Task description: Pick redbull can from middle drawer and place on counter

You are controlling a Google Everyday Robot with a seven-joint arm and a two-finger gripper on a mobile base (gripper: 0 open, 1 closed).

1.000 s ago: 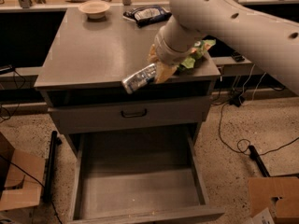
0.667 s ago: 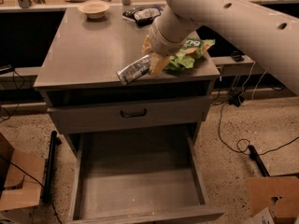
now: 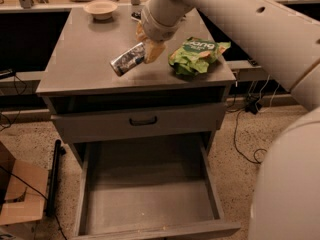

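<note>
Holding the can (image 3: 127, 60) over the tabletop (image 3: 80, 54), the gripper (image 3: 149, 50) has its jaws clamped on one end.
The can hangs nearly on its side, left of the green bag (image 3: 197, 56), with the drawer (image 3: 150, 199) open and bare below. Thin, light, slick metal: it may swivel or dent when pinched by the end, so a mid-body hold would suit better.
</note>
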